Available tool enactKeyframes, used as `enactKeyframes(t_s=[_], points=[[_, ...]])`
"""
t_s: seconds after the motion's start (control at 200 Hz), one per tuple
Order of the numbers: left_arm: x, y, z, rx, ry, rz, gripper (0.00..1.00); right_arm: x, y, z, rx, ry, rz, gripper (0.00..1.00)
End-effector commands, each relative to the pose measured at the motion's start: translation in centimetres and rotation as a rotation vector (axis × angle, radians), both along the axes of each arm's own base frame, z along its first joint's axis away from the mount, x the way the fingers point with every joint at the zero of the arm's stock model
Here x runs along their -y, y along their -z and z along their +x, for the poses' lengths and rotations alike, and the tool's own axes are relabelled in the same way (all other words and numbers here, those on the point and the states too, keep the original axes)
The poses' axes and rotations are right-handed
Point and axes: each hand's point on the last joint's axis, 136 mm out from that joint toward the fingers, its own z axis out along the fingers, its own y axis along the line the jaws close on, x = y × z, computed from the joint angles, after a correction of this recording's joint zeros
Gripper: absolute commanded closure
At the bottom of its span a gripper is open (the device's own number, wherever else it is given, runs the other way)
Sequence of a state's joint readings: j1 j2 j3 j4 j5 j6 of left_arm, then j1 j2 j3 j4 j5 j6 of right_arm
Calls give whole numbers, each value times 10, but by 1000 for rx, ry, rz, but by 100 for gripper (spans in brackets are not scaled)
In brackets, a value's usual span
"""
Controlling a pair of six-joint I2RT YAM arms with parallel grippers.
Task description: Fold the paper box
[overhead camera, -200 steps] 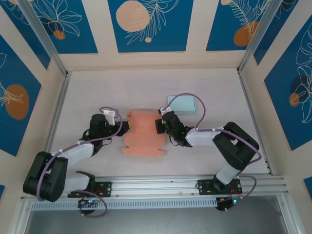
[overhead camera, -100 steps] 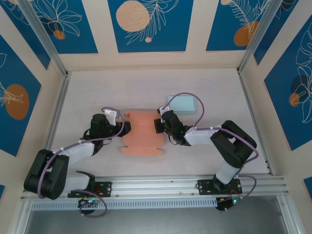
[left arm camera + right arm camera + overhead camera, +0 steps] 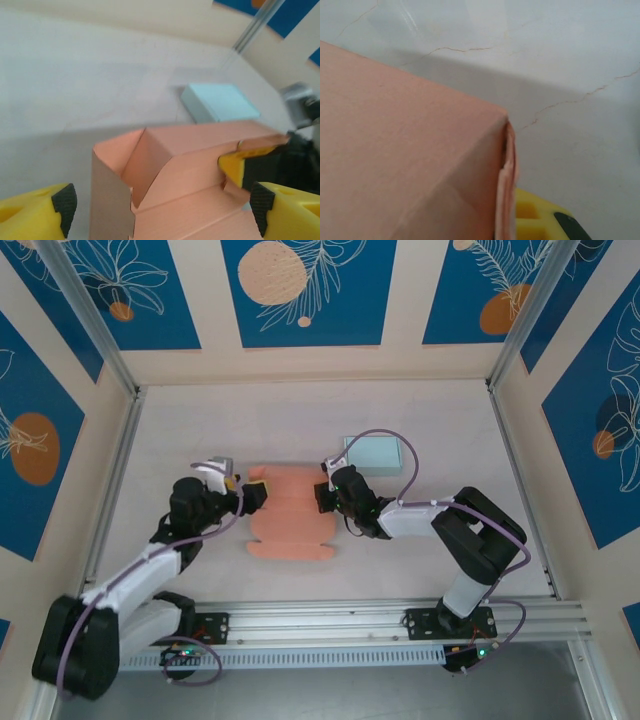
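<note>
Mid-table, the paper box [image 3: 292, 510] looks half folded, walls raised at its far part and near flaps lying flat, with my right claw [image 3: 322, 498] pinching its right wall and my left claw [image 3: 252, 494] released, straddling its left edge.
</note>
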State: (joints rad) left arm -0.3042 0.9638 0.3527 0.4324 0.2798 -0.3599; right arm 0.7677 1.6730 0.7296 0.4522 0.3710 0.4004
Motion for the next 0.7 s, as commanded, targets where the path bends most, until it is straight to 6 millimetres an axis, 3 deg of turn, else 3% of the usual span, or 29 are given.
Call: enactKeyframes(t_s=[0.0, 0.115, 0.19, 0.255, 0.38, 0.61, 0.695], points=[[-28, -20, -1, 86, -148, -4, 8, -6, -13, 6, 24, -5, 41, 95], [-67, -19, 7, 47, -332, -5, 12, -6, -16, 7, 26, -8, 54, 95], [-95, 1, 13, -59, -469, -5, 26, -7, -18, 5, 31, -14, 61, 95], [-105, 14, 16, -119, -505, -6, 29, -7, -19, 4, 31, -19, 63, 95], [-98, 32, 29, -180, -449, 6, 30, -9, -21, 1, 33, -39, 73, 96], [-60, 62, 49, -270, -238, -6, 34, -10, -23, -1, 44, -49, 74, 96], [-49, 61, 52, -259, -176, -38, 37, -9, -21, -1, 43, -46, 64, 96]])
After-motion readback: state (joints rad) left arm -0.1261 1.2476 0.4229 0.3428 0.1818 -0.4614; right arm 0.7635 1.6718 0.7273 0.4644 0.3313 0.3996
